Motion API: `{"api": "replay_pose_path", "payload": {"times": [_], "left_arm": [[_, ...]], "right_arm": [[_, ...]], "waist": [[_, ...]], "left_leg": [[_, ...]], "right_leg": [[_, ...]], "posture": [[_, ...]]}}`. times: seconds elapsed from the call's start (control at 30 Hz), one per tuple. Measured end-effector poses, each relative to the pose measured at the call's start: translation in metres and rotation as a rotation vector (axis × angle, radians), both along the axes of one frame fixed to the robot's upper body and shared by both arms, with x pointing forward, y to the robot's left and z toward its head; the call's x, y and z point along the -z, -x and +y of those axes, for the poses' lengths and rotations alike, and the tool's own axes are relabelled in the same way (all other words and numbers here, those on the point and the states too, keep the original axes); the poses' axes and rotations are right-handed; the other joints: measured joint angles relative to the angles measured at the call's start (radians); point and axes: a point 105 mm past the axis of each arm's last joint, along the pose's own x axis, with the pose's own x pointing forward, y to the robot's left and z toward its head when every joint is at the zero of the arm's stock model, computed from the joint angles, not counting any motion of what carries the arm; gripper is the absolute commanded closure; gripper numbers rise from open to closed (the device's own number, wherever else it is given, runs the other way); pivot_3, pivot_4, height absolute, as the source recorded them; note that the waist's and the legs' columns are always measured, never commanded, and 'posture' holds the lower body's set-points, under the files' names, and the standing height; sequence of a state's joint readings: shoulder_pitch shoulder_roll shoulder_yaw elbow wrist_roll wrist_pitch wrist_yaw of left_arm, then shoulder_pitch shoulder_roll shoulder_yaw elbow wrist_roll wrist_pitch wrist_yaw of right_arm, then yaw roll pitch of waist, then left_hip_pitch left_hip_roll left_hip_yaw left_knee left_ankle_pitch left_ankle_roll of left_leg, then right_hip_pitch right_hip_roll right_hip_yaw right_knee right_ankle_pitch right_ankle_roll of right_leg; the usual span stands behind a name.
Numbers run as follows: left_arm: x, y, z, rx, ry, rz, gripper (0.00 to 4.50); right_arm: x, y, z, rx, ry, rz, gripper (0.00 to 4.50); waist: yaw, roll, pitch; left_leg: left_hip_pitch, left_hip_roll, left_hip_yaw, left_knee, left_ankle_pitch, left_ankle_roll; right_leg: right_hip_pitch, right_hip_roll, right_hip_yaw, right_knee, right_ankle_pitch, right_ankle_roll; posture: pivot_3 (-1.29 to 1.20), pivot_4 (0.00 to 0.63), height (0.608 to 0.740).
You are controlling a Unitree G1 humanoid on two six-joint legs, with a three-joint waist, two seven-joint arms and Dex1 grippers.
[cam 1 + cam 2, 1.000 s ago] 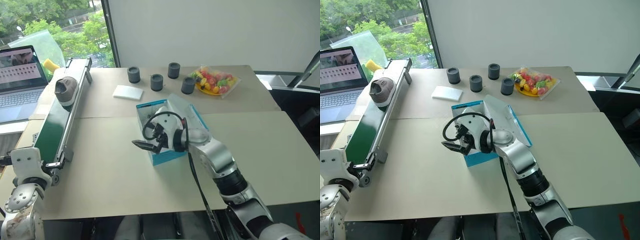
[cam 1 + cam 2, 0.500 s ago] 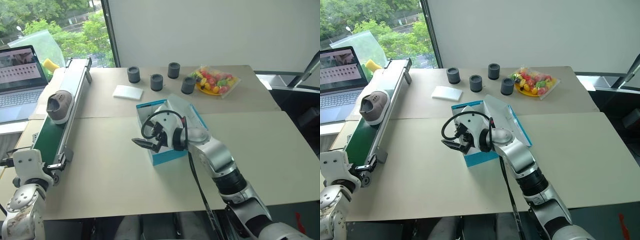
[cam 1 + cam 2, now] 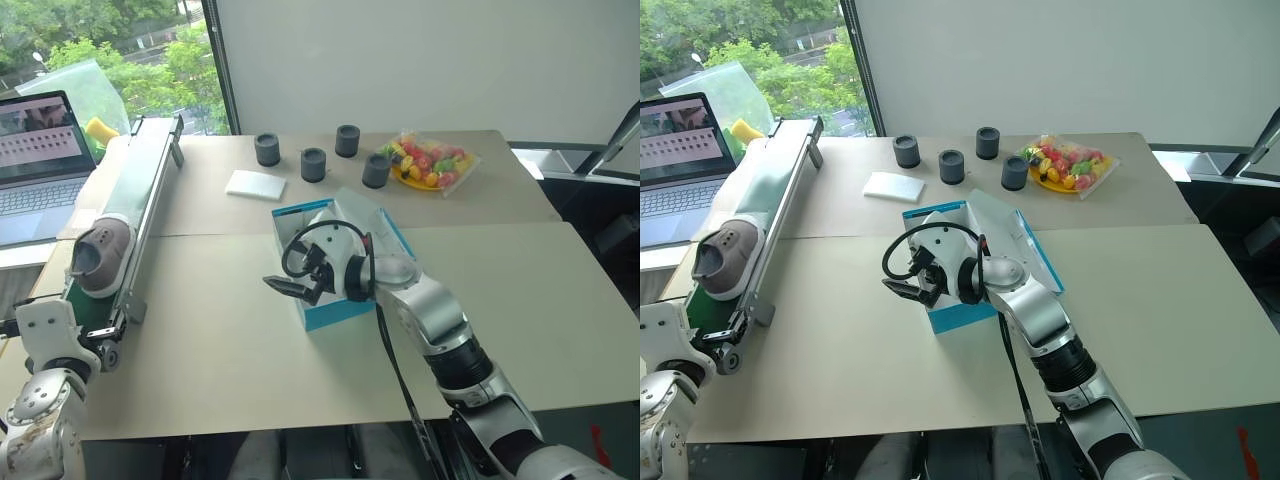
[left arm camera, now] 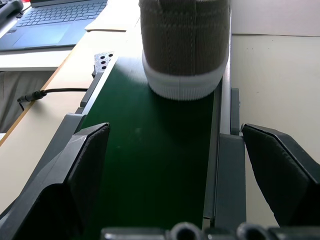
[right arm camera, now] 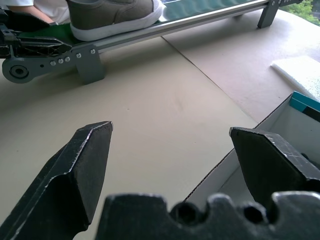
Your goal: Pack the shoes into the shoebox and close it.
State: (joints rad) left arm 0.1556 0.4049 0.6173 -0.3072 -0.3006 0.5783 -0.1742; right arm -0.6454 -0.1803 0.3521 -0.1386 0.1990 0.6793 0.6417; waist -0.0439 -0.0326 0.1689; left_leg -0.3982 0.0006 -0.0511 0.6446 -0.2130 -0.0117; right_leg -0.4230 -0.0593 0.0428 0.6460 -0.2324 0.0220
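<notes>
Head views: shoe (image 3: 98, 256) on green conveyor (image 3: 118, 262) at left of frame, near its lower end. Blue shoebox (image 3: 335, 262) at centre of beige surface (image 3: 220, 340), lid open. Right pincer (image 3: 290, 288) over box's left edge, fingers spread wide, empty.

Left wrist view: left pincer (image 4: 175, 165) wide open, empty, straddling belt; shoe heel just beyond fingers, apart.

Right wrist view: box's white inside.

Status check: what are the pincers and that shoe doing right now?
Both pincers open, empty: left waits at belt end, right over shoebox. Shoe rides conveyor toward left pincer. Nothing in the way.
</notes>
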Motion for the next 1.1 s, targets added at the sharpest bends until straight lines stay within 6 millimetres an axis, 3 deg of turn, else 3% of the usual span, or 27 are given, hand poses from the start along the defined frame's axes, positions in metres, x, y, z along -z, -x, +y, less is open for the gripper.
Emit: {"api": "replay_pose_path", "payload": {"times": [0.2,0.23,0.27,0.37,0.57,0.67,0.73,0.8,0.87,0.93,0.97,1.1], "left_arm": [[0.001,-0.001,0.001,-0.002,0.004,0.001,0.00],[0.001,-0.001,0.000,-0.001,0.005,0.000,0.53],[0.000,-0.002,0.000,0.003,0.008,-0.004,0.71],[-0.003,-0.003,0.003,-0.012,0.004,-0.017,1.77],[-0.018,-0.012,0.006,-0.057,-0.023,-0.069,1.77],[-0.053,-0.018,0.003,-0.118,-0.174,-0.201,1.77],[-0.080,-0.021,-0.016,-0.095,-0.310,-0.290,1.77],[-0.095,-0.031,-0.051,-0.006,-0.419,-0.346,1.77],[-0.091,-0.045,-0.104,0.169,-0.410,-0.372,1.77],[-0.074,-0.053,-0.162,0.392,-0.302,-0.366,1.77],[-0.068,-0.052,-0.182,0.471,-0.248,-0.357,1.77],[-0.066,-0.046,-0.226,0.656,-0.087,-0.350,1.77]], "right_arm": [[0.000,-0.001,0.000,0.006,-0.002,-0.001,0.03],[0.000,-0.001,-0.001,0.008,-0.002,-0.002,0.00],[-0.001,-0.001,-0.001,0.010,-0.002,-0.002,0.00],[-0.001,-0.002,-0.002,0.015,-0.005,-0.003,0.00],[-0.001,-0.002,-0.002,0.019,-0.006,-0.004,0.00],[-0.004,-0.003,-0.002,0.026,-0.019,-0.004,0.00],[-0.007,-0.008,-0.003,0.052,-0.042,0.006,0.00],[-0.015,-0.017,-0.001,0.105,-0.128,0.101,0.00],[-0.029,-0.029,0.000,0.155,-0.304,0.300,0.00],[-0.043,-0.031,0.001,0.129,-0.438,0.480,0.00],[-0.046,-0.032,-0.004,0.126,-0.475,0.533,0.00],[-0.040,-0.039,-0.027,0.145,-0.602,0.756,0.00]], "waist": [[-0.001,0.000,0.000],[-0.001,0.000,0.000],[0.000,0.000,0.000],[0.001,0.000,0.000],[0.005,-0.001,0.000],[0.005,-0.004,0.000],[0.006,-0.004,0.000],[0.008,-0.004,0.000],[0.010,-0.003,0.000],[0.010,-0.003,0.000],[0.010,-0.004,0.000],[-0.001,-0.002,0.001]], "left_leg": [[0.000,0.000,0.000,0.000,0.000,0.000],[0.000,0.000,0.000,0.000,0.000,0.000],[0.000,0.000,0.000,0.000,0.000,0.000],[0.000,0.000,0.000,0.000,0.000,0.000],[0.000,0.000,0.000,0.000,0.000,0.000],[-0.002,0.000,-0.001,0.000,0.000,0.000],[-0.002,0.000,-0.001,0.000,0.000,-0.001],[-0.001,0.000,-0.001,-0.001,0.000,-0.001],[-0.002,0.000,-0.001,-0.001,0.000,-0.001],[-0.003,0.001,-0.001,-0.001,0.000,0.000],[-0.004,0.001,-0.001,-0.001,0.000,0.000],[-0.009,0.001,0.000,-0.001,-0.001,0.000]], "right_leg": [[0.000,0.000,0.000,0.000,0.000,0.000],[0.000,0.000,0.000,0.000,0.000,0.000],[0.000,0.000,0.000,0.000,0.000,0.000],[0.000,0.000,0.000,0.000,0.000,0.000],[0.000,0.000,-0.001,0.000,0.000,0.000],[-0.001,-0.001,0.000,-0.001,0.000,0.000],[-0.001,-0.002,0.001,-0.001,0.000,0.000],[-0.001,-0.002,0.001,-0.001,0.000,0.000],[0.000,-0.002,0.001,0.000,0.001,0.001],[0.000,-0.002,0.001,-0.001,0.001,0.001],[-0.001,-0.002,0.000,-0.001,0.001,0.001],[-0.006,-0.001,0.001,0.000,0.001,0.001]], "posture": [[0.00,0.150,0.737],[0.00,0.150,0.737],[0.00,0.150,0.737],[0.00,0.150,0.737],[0.00,0.150,0.737],[0.00,0.150,0.737],[0.00,0.150,0.737],[0.00,0.150,0.737],[0.00,0.150,0.737],[0.00,0.150,0.737],[0.00,0.150,0.737],[0.00,0.150,0.737]]}}
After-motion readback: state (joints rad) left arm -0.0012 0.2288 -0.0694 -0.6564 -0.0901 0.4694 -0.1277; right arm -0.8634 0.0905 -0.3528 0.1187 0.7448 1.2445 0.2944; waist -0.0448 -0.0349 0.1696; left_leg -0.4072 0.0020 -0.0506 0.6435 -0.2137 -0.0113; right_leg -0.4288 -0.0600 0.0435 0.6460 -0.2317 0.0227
